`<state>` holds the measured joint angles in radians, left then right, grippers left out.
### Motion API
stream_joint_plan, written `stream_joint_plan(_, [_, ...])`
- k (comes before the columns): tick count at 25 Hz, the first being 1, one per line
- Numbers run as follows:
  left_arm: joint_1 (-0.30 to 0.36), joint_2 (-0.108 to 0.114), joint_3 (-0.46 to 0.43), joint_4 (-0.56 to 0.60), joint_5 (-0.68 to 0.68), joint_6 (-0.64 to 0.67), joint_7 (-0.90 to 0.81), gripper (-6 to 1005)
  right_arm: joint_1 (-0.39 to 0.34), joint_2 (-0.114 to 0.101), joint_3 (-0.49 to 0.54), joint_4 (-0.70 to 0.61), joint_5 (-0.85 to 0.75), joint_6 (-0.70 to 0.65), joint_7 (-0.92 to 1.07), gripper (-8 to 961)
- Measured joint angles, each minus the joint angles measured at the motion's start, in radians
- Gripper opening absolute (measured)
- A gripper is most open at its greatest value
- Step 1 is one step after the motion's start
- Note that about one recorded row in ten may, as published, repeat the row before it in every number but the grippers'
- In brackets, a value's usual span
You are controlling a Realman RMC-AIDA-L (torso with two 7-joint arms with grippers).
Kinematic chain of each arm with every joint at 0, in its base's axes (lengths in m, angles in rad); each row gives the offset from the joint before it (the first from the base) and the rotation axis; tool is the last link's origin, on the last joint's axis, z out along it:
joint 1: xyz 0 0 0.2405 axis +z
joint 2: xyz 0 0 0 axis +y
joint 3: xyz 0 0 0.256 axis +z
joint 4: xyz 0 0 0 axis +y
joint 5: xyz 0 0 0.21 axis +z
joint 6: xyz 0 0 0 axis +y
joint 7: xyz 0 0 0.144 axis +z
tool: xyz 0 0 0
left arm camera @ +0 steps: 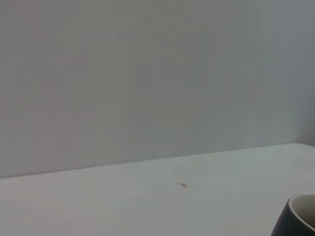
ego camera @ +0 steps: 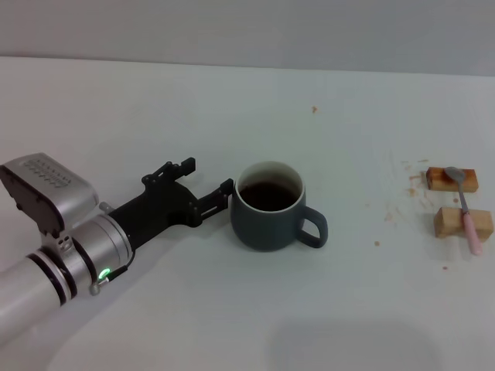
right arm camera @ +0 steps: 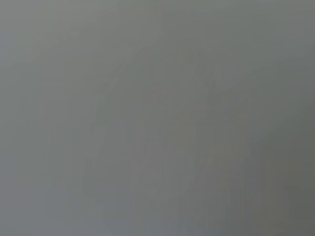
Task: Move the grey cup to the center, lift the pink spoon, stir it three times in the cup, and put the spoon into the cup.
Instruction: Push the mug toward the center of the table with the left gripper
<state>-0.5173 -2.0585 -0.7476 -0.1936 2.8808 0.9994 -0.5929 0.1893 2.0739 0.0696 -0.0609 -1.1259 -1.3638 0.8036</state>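
Left arm enters from the near left corner of the bench [ego camera: 232, 325], silver forearm with a green light, black left gripper [ego camera: 207, 179] reaching toward the middle. Fingers spread apart, holding nothing; one fingertip sits right at the wall of the grey cup [ego camera: 269, 207], contact or a hair's gap, can't tell. The other finger points toward the far edge, clear of the cup.

Grey cup stands upright around the middle of the bench, dark liquid inside, loop handle turned toward the right edge. In the left wrist view only a sliver of its rim and wall shows at a corner [left arm camera: 300, 216], with bare bench and a grey wall behind.

Pink spoon [ego camera: 465, 205] lies near the right edge, well apart from the cup, resting across two tan wooden blocks: metal bowl on the farther block [ego camera: 442, 179], pink handle over the nearer block [ego camera: 452, 222] and sticking out toward the near edge. Small brownish crumbs [ego camera: 402, 199] are scattered on the bench beside the blocks; one more speck [ego camera: 314, 109] sits toward the far edge.

Right gripper not seen in any view; right wrist view is a flat grey blur.
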Motion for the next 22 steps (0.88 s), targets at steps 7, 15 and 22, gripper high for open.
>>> stream_joint_plan(7, [-0.007, 0.001, 0.017, -0.001, 0.000, -0.003, -0.011, 830, -0.002, 0.000, 0.007, -0.002, 0.000, 0.013, -0.004, 818])
stream_joint_plan(15, [-0.011, 0.006, 0.031, 0.006, 0.000, 0.006, -0.032, 830, 0.003, 0.000, 0.007, -0.005, 0.000, 0.019, -0.004, 818])
stream_joint_plan(22, [-0.015, 0.007, 0.042, 0.010, 0.000, 0.022, -0.038, 830, 0.009, 0.000, 0.007, -0.008, 0.000, 0.024, -0.005, 818])
